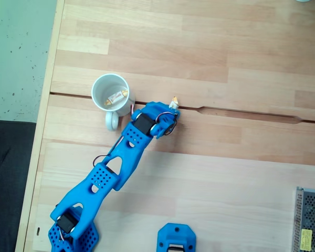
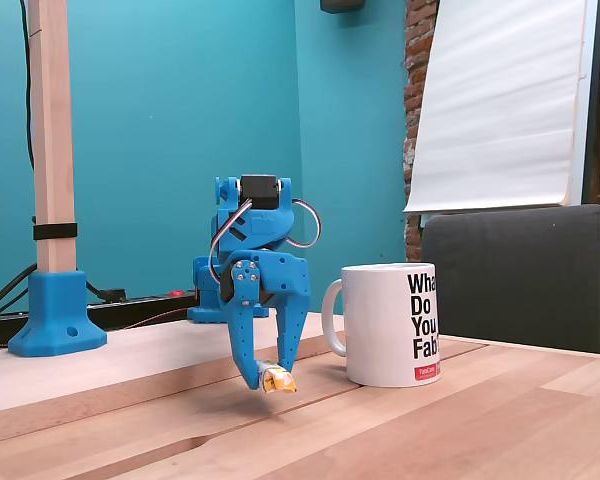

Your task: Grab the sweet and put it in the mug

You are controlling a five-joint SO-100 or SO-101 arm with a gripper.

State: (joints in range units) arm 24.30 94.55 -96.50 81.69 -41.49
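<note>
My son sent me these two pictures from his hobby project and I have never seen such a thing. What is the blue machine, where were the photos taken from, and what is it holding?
The blue machine is a small plastic robot arm standing on a wooden table. One fixed view looks straight down on it; the other looks across the table from low down.

Its two-finger hand is shut on a small sweet in a white wrapper with golden ends, held just above the table.

Next to it stands a white mug with black lettering. From above, another sweet alike already lies inside the mug. A metal mesh box shows at the table's edge.
</note>
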